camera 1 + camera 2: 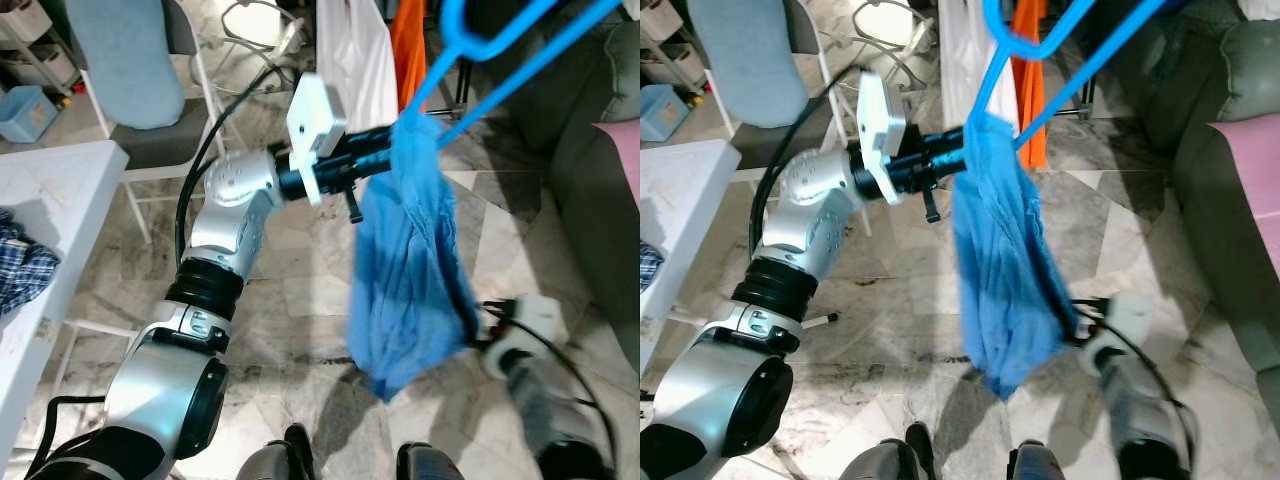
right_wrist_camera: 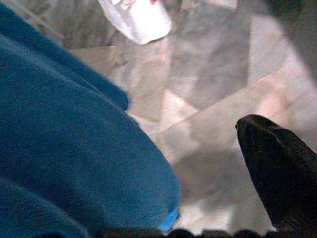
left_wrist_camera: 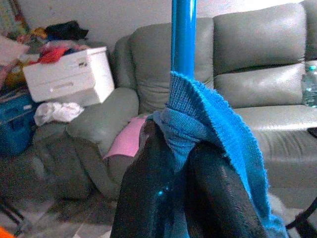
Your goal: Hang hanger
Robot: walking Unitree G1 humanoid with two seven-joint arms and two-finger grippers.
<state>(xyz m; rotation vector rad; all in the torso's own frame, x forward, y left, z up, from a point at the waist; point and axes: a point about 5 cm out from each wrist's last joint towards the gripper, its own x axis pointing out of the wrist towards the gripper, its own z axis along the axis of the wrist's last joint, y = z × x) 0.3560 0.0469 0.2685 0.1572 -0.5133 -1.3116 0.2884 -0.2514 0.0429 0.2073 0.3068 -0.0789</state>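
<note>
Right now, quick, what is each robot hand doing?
Left gripper: shut on the blue hanger and the blue cloth.
Right gripper: low beside the cloth; cannot tell.

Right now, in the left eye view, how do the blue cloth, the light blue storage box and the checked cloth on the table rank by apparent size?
1. Blue cloth, clearly largest, though nearest the camera.
2. Checked cloth, cut by the frame edge.
3. Storage box, smallest, but farther away, so true size is unsure.

We see silver, black-jointed arms, a black cable looping along the left arm, a white camera block at its wrist, and long black fingers.
</note>
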